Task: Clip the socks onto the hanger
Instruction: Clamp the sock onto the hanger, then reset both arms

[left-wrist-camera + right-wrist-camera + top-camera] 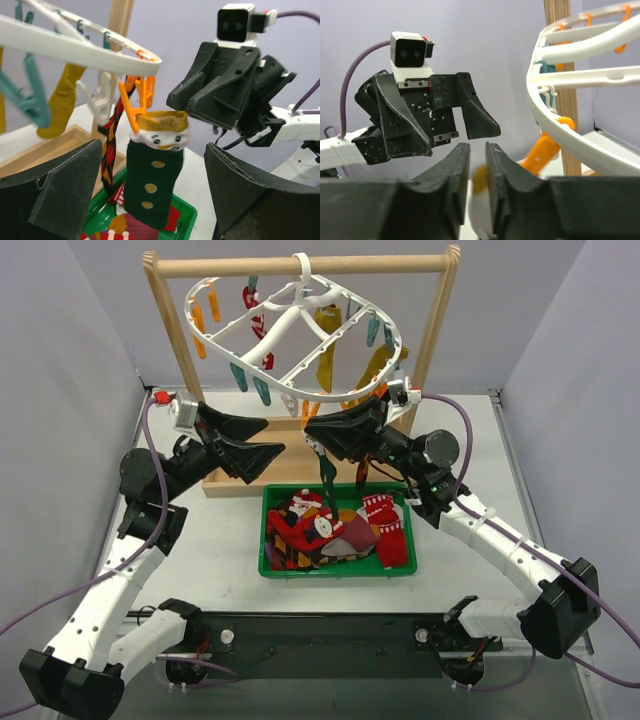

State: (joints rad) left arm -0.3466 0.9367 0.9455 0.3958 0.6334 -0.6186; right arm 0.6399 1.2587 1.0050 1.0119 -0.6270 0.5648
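The left pincer (272, 437) stands wide apart, holding nothing, at 10 o'clock of the green bin (268, 540). The right pincer (477, 146) has its fingers nearly together; whether they nip anything cannot be told. A dark green snowman sock (150, 185) hangs from an orange clip (131, 112) on the hanger (290, 312), at 12 o'clock of the bin, where more socks (335, 530) lie.

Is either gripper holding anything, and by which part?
Left gripper open, empty. Right gripper nearly closed at cuff of clipped snowman sock; whether it grips cannot be told.
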